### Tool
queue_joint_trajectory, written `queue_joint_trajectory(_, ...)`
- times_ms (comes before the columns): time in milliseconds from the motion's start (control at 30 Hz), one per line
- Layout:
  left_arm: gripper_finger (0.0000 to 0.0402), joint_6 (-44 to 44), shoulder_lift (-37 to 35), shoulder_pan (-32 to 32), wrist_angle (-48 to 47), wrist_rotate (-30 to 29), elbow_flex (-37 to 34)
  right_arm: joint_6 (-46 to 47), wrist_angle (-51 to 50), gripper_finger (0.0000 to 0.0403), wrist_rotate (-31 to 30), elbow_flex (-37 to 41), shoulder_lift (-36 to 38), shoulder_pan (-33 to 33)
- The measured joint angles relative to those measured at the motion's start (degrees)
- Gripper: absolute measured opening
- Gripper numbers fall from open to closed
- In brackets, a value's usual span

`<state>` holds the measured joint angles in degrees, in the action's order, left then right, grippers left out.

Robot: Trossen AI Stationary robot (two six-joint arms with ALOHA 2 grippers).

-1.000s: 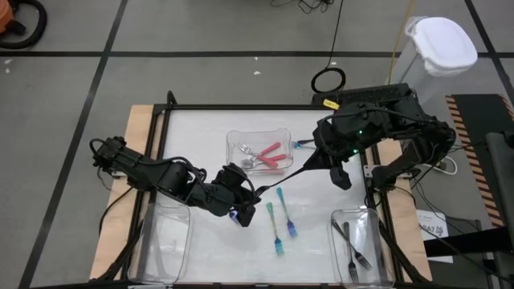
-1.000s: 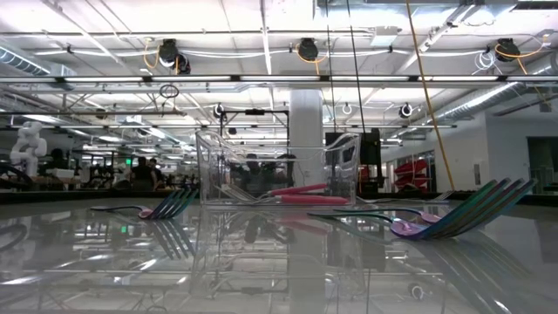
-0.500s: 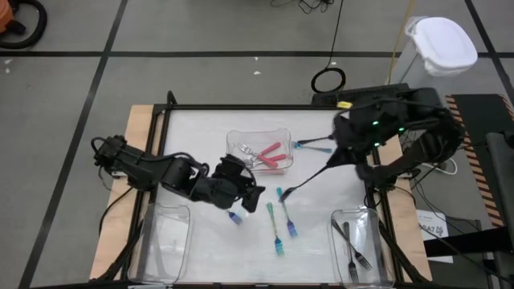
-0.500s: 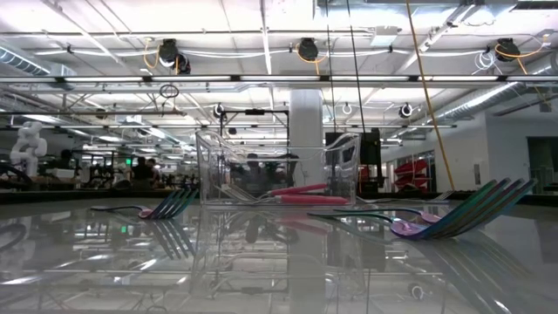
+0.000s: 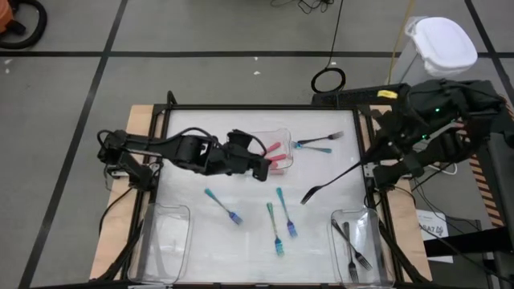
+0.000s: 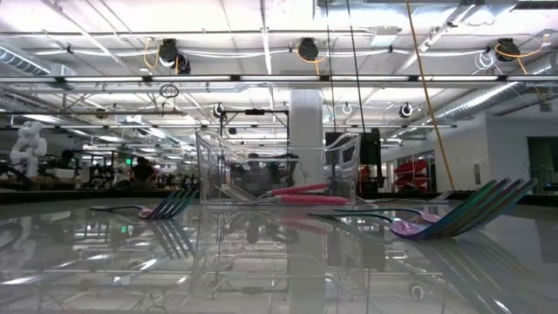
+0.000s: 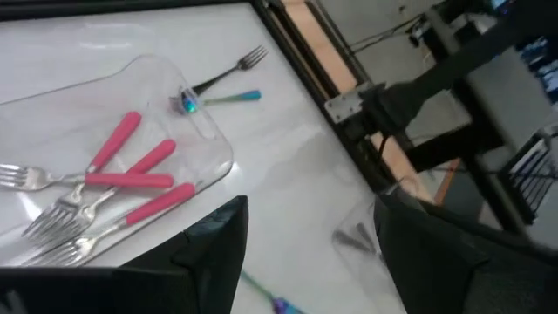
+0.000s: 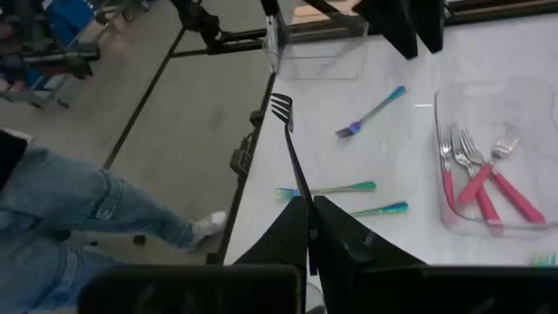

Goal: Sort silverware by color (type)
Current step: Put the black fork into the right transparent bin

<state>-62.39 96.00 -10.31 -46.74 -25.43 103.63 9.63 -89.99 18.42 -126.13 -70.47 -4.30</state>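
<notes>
The right end effector is clamping a slim dark grey metal fork above the white table, right of centre. The left end effector is hovering, fingers apart and seemingly empty, over the clear plastic tray holding pink-handled forks. Teal-handled forks are lying nearer.

Bright, even overhead light; ceiling strip lights glare and mirror in the glossy white tabletop, whose nearest stretch is blurred.
</notes>
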Motion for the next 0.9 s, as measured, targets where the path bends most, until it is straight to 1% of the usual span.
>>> queue_joint_trajectory(67,0.0248,-0.1,0.0,0.5,1.1,0.0,0.0,0.5,0.0,0.0004,-0.1,2.4,1.8,0.0)
queue_joint_trajectory(167,0.0248,-0.3,0.0,1.0,2.0,0.0,0.0,0.6,-0.1,0.0005,0.5,8.1,4.8,0.0)
queue_joint_trajectory(300,0.0248,-2.5,0.0,1.3,2.7,-0.1,0.0,1.4,-0.1,0.0005,5.1,15.8,9.1,0.0)
queue_joint_trajectory(400,0.0248,-3.7,0.0,1.3,2.9,-0.2,0.0,1.7,-0.1,0.0005,7.2,20.7,12.7,0.0)
queue_joint_trajectory(567,0.0248,-4.8,1.0,0.5,3.0,-0.3,0.1,1.3,-0.1,0.0006,7.4,27.6,18.6,0.0)
queue_joint_trajectory(700,0.0248,-5.2,2.4,-0.1,3.5,-0.3,0.0,2.1,0.0,0.0006,7.3,31.3,21.9,0.0)
queue_joint_trajectory(900,0.0248,-6.3,4.1,-0.4,3.3,0.5,0.0,3.0,-0.1,0.0006,7.4,33.1,25.5,0.0)
